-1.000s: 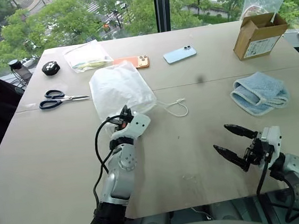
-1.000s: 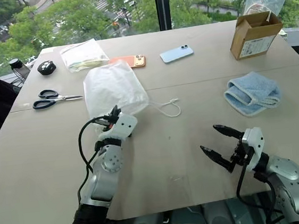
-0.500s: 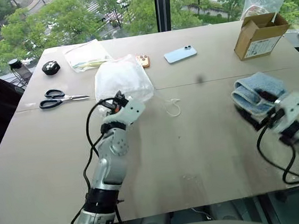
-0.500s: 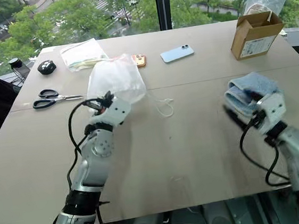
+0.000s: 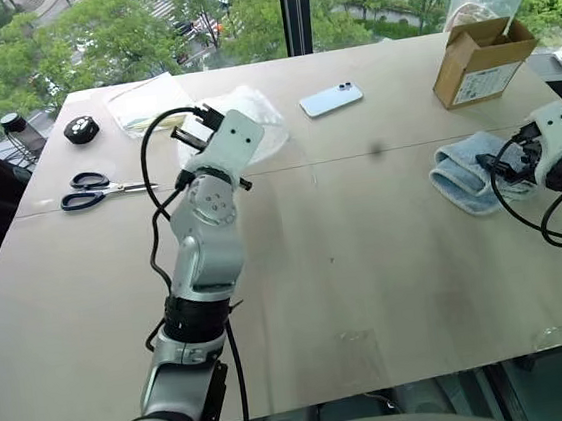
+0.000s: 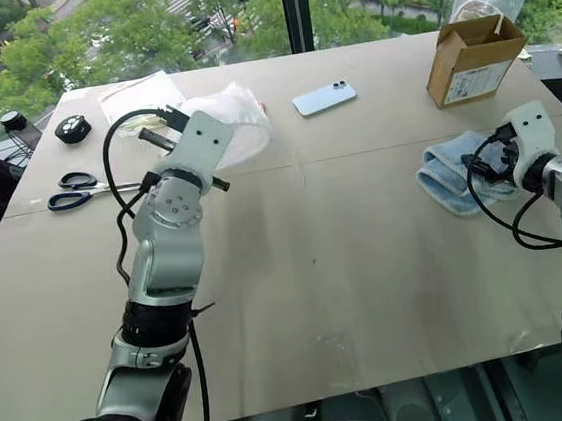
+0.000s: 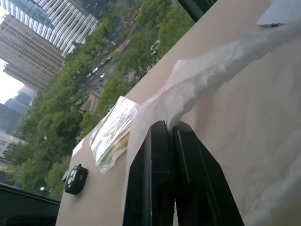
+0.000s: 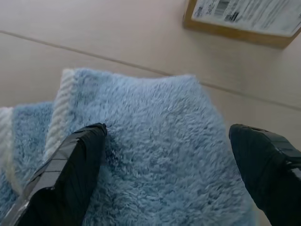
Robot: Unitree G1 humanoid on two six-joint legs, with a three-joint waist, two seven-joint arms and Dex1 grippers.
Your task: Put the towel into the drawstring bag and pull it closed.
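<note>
Towel (image 8: 155,141) is lying folded on the table's (image 5: 367,262) right side, near the cardboard box (image 5: 481,61), and has now been straddled by the right gripper (image 8: 171,174), which was low over bare table a second ago; its jaws are spread wide, nothing yet grasped. The drawstring bag (image 5: 263,132) has been lifted off the tabletop by the left gripper (image 7: 170,136), clenched on its edge. A pick-up of the towel is judged next. The pinch on the fabric is revealed by the left wrist view, while in the head views it is masked by the arm.
</note>
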